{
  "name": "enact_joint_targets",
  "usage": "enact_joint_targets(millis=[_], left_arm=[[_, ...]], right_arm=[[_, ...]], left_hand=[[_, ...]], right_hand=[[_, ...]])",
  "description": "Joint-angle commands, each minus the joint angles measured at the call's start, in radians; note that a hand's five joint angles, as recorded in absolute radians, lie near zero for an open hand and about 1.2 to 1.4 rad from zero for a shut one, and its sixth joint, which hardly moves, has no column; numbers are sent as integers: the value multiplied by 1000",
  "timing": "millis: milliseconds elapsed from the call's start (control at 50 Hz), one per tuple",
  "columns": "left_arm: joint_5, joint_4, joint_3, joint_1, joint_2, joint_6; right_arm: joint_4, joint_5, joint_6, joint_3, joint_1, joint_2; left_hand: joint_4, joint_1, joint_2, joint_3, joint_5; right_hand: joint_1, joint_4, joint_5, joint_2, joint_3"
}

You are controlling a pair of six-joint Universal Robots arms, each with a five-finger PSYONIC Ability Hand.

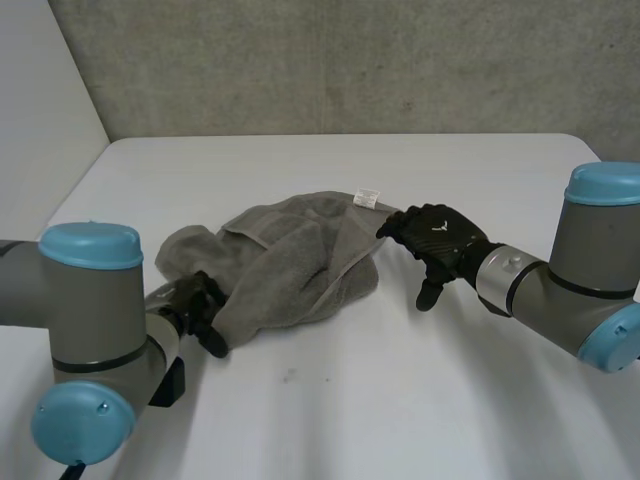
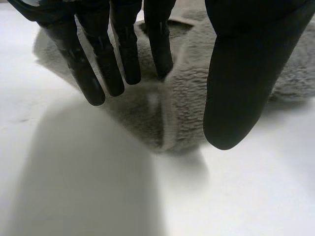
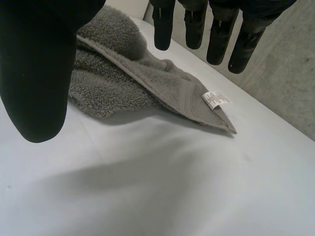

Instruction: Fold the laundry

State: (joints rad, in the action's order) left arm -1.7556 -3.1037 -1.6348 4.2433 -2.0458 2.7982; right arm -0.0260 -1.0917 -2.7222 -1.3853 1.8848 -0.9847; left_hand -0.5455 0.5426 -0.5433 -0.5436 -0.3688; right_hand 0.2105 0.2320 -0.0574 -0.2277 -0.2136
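- Grey towel point(image 1: 300, 260) lies bunched up in the middle of the white desk point(image 1: 420, 400), its white tag point(image 1: 367, 198) at the far right corner.
- Left hand point(image 1: 205, 312) is at the towel's near left corner, partly closed, with the cloth between fingers and thumb.
- Right hand point(image 1: 440, 240) hangs just right of the tagged corner, fingers spread, empty.

A towel point(image 1: 290, 262) lies near the middle of the table point(image 1: 400, 400), the left hand point(image 1: 200, 308) at its near left corner and the right hand point(image 1: 437, 238) just beside its far right corner, where the label point(image 1: 366, 198) sits; a wall point(image 1: 350, 60) stands behind.
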Motion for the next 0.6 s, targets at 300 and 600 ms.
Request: enact_joint_targets(millis=[300,600], left_arm=[[18,-42,36,-60,113,-16],[183,190,-3,-172,567,253]], right_arm=[[0,0,-10,37,-33,-65],[-103,242,-264,371,-23,70]], left_hand=[[-851,854,-853,-853,-853],[-851,854,-853,-853,-853]], right_hand=[[-36,-57,57,53,39],[-36,-57,57,53,39]])
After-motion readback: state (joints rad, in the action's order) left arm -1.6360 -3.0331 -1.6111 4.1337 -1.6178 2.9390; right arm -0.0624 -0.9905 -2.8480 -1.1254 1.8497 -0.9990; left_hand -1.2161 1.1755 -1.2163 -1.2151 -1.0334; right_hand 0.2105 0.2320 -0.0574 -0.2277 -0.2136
